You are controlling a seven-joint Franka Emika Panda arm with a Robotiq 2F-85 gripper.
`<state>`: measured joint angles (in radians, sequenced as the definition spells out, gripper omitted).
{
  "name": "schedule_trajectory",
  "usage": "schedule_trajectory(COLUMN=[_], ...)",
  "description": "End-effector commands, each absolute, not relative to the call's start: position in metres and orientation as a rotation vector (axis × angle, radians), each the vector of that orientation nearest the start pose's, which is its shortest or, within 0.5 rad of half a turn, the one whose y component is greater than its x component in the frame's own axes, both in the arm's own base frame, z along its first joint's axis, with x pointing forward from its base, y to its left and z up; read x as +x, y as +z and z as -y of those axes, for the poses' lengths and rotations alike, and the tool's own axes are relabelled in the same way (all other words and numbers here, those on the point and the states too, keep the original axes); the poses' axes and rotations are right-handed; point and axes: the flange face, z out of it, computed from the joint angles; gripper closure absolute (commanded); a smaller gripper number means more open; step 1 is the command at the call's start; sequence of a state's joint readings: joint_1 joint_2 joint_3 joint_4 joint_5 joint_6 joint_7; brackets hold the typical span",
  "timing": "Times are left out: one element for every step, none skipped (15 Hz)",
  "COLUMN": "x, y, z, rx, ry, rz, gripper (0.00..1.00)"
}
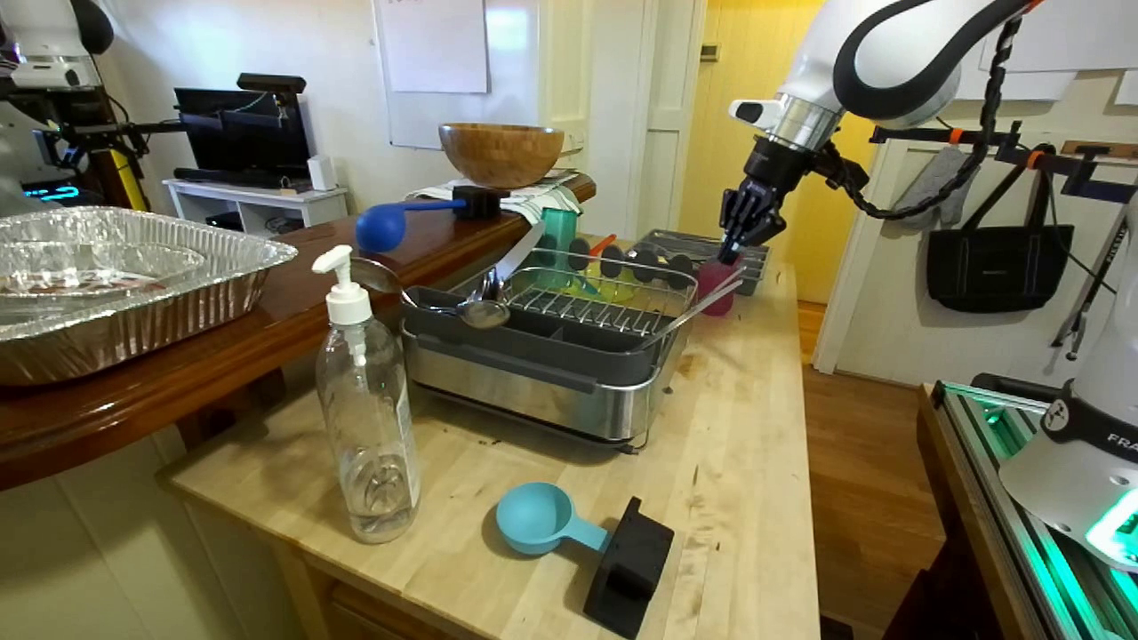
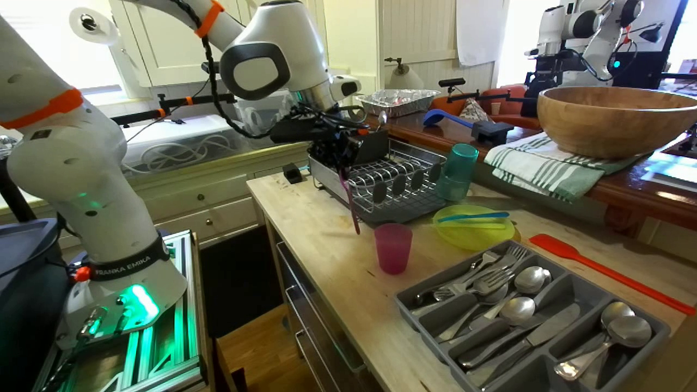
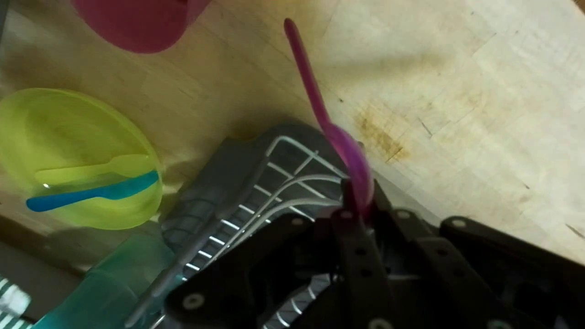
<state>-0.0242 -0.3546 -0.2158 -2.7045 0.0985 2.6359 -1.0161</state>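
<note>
Pinching a pink spoon (image 3: 343, 142) by its bowl end in the tool (image 3: 364, 211), handle-down over the worktop (image 1: 747, 444), near the edge of a dish rack (image 1: 524, 400); then past a pink cup (image 2: 393, 248) to a yellow plate (image 3: 55, 123) bearing a blue knife (image 3: 93, 194); further along, to a loaded gray cutlery tray (image 2: 588, 294); farthest, to a wooden bowl (image 2: 610, 130) on a striped towel (image 2: 533, 158)
</note>
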Motion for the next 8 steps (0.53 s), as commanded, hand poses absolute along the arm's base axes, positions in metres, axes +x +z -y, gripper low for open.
schedule_trajectory(x=[0.393, 0.393, 0.392, 0.398, 0.399, 0.399, 0.401, 0.402], y=[0.340, 0.335, 0.329, 0.328, 0.323, 0.318, 0.314, 0.311], z=[0.086, 0.084, 0.081, 0.081, 0.079, 0.078, 0.076, 0.075], rx=[-2.964, -2.964, -2.961, -2.961, -2.962, -2.960, -2.963, -2.967], ry=[-0.407, -0.382, -0.362, -0.343, -0.332, -0.320, -0.316, -0.313], rz=[1.177, 1.195, 1.216, 1.230, 1.240, 1.252, 1.264, 1.278], gripper=[0.98, 0.98, 0.98, 0.98, 0.98, 0.98, 0.98, 0.98])
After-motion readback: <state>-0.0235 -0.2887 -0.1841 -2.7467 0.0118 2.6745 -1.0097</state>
